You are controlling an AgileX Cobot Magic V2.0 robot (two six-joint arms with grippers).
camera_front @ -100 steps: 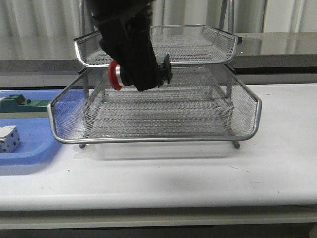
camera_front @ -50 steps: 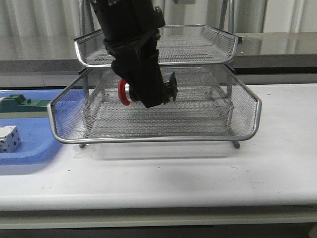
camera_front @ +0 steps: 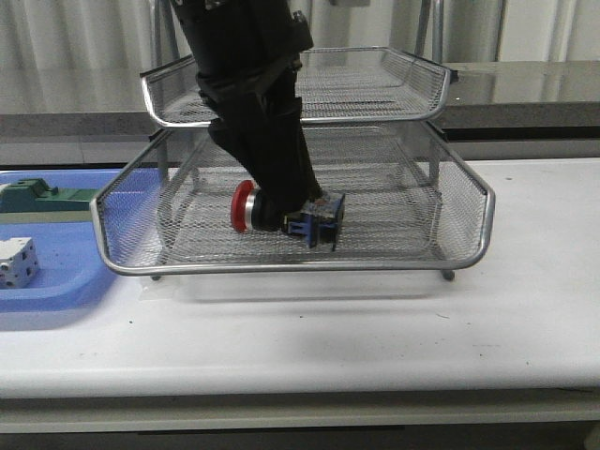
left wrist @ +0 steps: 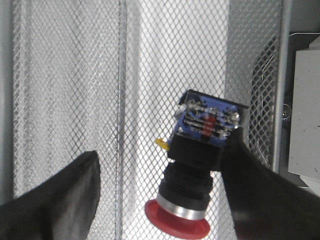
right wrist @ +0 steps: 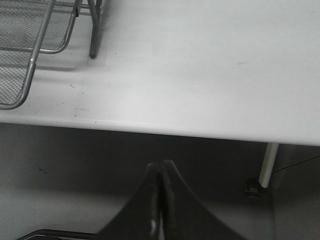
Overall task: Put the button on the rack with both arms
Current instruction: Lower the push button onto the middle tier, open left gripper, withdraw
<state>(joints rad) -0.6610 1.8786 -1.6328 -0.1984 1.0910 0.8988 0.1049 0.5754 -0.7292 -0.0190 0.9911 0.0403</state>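
**Button lowered into the lower tray of the rack by the left arm**

Nearest the front camera lies the bare front strip of the white table [camera_front: 375, 328], with the right arm out of that view. The right wrist view shows the right gripper [right wrist: 161, 200] hanging past the table edge, its two fingers pressed together with nothing between them.

Farther in, the rack [camera_front: 459, 234] stands on the table. Its lower tray holds the left gripper [camera_front: 286, 211], reaching down from above. The button [camera_front: 281, 214] lies on its side between the fingers, red head toward the robot's left, blue-black rear block toward its right and low against the mesh floor; whether it touches the mesh cannot be told. In the left wrist view the fingers [left wrist: 250, 190] stand wide apart: one dark finger lies against the button [left wrist: 197, 165], the other is well clear of it, so a firm grip cannot be confirmed.

On the left a blue tray [camera_front: 66, 281] carries a white block [camera_front: 17, 261] and, behind it, a green and cream block [camera_front: 37, 197]. The upper tray sits behind and above.
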